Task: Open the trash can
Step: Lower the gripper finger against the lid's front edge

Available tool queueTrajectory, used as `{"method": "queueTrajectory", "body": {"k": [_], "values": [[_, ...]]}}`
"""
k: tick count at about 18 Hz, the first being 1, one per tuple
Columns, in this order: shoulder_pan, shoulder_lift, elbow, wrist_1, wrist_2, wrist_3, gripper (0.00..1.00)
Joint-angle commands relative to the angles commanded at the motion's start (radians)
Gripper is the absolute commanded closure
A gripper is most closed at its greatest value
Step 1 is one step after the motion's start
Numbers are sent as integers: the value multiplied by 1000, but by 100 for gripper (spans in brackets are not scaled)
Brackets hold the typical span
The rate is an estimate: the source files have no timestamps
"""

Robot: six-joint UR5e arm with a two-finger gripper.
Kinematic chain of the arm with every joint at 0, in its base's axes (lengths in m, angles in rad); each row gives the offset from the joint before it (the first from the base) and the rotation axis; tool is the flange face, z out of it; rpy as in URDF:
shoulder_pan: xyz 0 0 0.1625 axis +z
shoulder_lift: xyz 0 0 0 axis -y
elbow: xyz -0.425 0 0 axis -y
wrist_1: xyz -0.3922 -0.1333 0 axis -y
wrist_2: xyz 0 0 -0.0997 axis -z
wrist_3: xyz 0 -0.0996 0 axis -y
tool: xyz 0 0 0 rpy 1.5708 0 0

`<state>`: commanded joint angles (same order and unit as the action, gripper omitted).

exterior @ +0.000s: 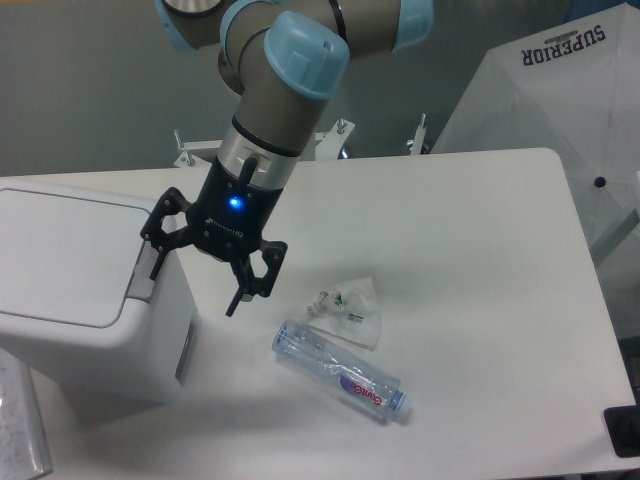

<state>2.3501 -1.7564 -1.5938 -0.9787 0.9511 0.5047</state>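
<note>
The trash can [85,290] is a large white boxy bin at the left of the table, its flat lid down. A grey tab [143,285] sits at the lid's right edge. My gripper [193,287] hangs open beside the bin's right end, pointing down. One fingertip [154,270] is just over the grey tab; I cannot tell whether it touches. The other fingertip [231,307] hangs in the air to the right of the bin. Nothing is between the fingers.
A clear plastic bottle [339,371] lies on the table [480,260] right of the bin. A crumpled clear wrapper [350,307] lies just behind it. A white umbrella [560,110] stands off the table's far right corner.
</note>
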Motion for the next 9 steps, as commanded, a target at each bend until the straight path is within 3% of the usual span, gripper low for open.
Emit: {"method": "queueTrajectory", "body": {"k": [9], "values": [[0,-6,0,8,0,-3,0]]}}
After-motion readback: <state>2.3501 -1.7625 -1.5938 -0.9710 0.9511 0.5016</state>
